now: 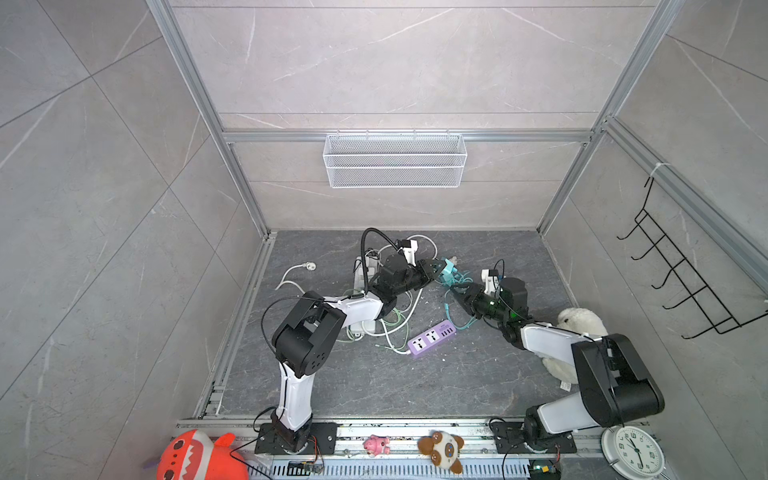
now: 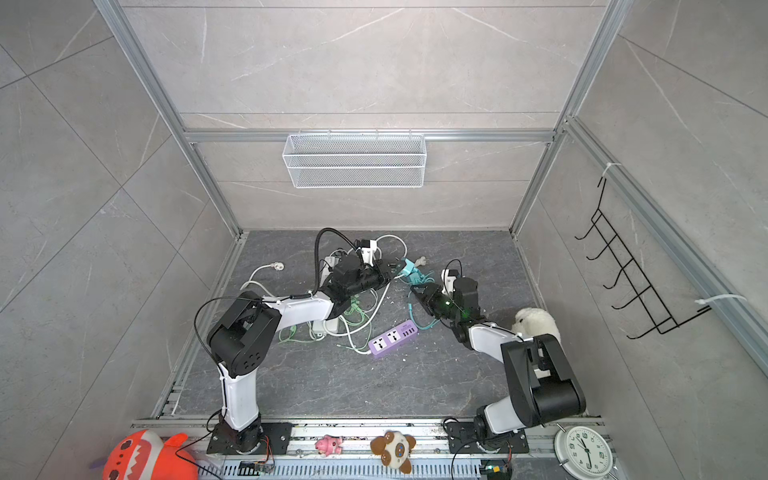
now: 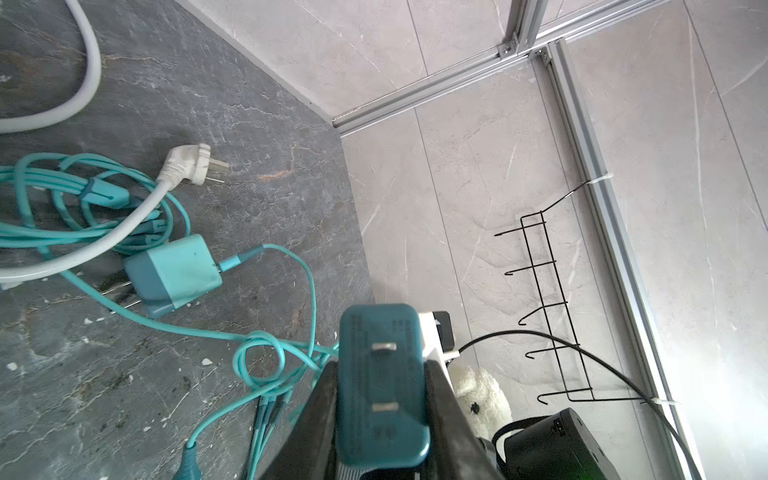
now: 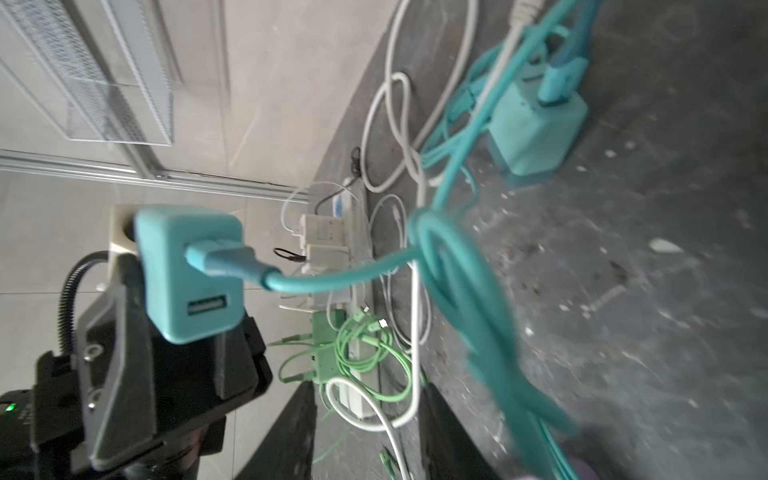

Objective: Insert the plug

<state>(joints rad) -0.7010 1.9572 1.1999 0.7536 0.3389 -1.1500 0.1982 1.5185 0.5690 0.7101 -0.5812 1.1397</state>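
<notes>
My left gripper (image 3: 382, 374) is shut on the teal plug (image 3: 380, 415), whose two flat prongs face the left wrist camera. In both top views it holds the plug (image 1: 449, 267) (image 2: 409, 266) above the floor near the back middle. A teal cable (image 4: 332, 278) runs from the plug's back (image 4: 189, 270) down to a tangle on the floor. My right gripper (image 4: 368, 399) is open with nothing between its fingers; it hovers just right of the plug (image 1: 457, 297). A purple power strip (image 1: 432, 336) (image 2: 392, 337) lies on the floor in front of both grippers, sockets up.
A second teal charger (image 3: 174, 274) and a white plug (image 3: 191, 164) lie on the floor among teal cable loops. A white power strip with adapters (image 4: 328, 232) and green cables (image 1: 395, 320) sit under the left arm. A white plush (image 1: 582, 324) lies behind the right arm.
</notes>
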